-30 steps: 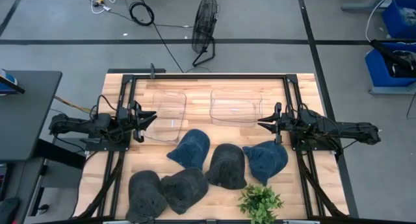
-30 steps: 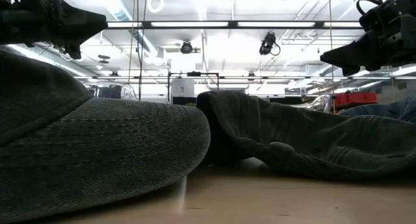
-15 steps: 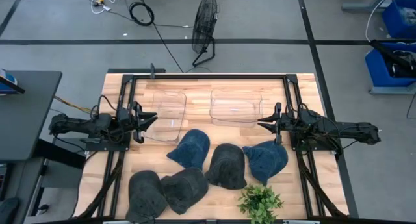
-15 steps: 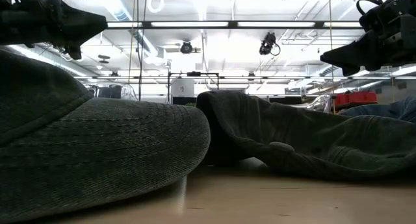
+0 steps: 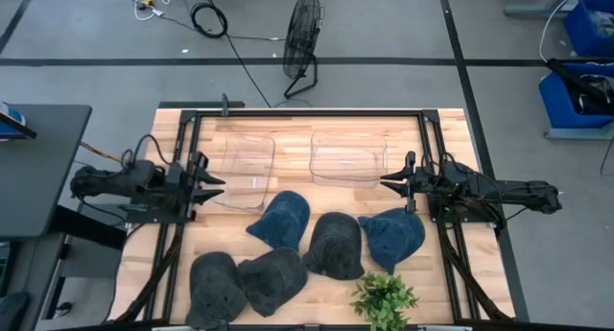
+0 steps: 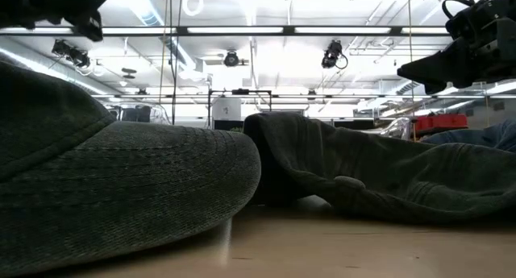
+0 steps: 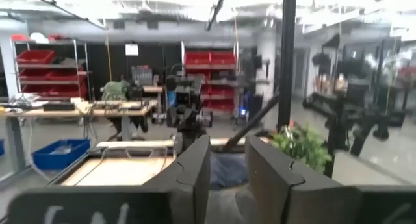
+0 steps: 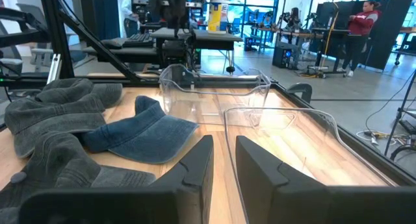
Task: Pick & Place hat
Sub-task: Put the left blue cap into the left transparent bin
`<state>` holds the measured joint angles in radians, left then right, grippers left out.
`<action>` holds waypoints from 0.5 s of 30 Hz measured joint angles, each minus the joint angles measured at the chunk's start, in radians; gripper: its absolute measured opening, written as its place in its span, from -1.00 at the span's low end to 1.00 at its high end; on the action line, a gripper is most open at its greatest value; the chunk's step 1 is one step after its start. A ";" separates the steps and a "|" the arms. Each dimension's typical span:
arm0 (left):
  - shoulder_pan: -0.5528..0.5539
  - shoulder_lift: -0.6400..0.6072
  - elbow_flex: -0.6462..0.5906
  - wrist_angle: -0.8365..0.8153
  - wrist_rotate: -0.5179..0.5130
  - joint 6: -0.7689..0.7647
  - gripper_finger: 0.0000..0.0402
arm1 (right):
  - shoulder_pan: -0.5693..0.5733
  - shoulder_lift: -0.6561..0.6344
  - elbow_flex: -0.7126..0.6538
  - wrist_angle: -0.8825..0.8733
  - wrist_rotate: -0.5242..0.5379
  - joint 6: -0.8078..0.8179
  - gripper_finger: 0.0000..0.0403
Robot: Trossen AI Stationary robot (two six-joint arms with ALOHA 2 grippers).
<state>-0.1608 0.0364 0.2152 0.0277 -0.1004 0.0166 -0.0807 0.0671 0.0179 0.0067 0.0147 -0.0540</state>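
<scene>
Hats lie in a loose cluster across the near half of the pale wooden slatted table, and none is held. The left gripper hangs at the left edge beside the left clear plastic bin, its fingers a narrow gap apart and empty. The right gripper waits at the right edge beside the right clear plastic bin, fingers likewise slightly parted and empty.

The dark blue denim cap sits just toward the near side and inward from the left gripper, probably the closest hat to that arm. The lighter blue denim cap lies almost directly below the right gripper on the near side, so the right arm is plainly the nearer to it. From the high view its brim seems to point toward the small green leafy plant, though folds make this uncertain.
</scene>
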 joint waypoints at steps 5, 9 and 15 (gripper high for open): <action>0.000 0.082 0.085 -0.129 -0.033 0.030 -0.18 | 0.000 0.000 0.000 0.000 0.000 0.000 -0.65; 0.000 0.177 0.126 -0.134 -0.077 0.033 -0.03 | 0.000 0.000 0.000 0.000 0.000 0.000 -0.65; 0.003 0.424 0.214 -0.139 -0.090 0.093 -0.01 | 0.000 0.000 0.000 0.000 0.000 0.000 -0.65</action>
<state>-0.1577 0.4601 0.4290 -0.1110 -0.1907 0.1099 -0.0807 0.0673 0.0177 0.0067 0.0143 -0.0540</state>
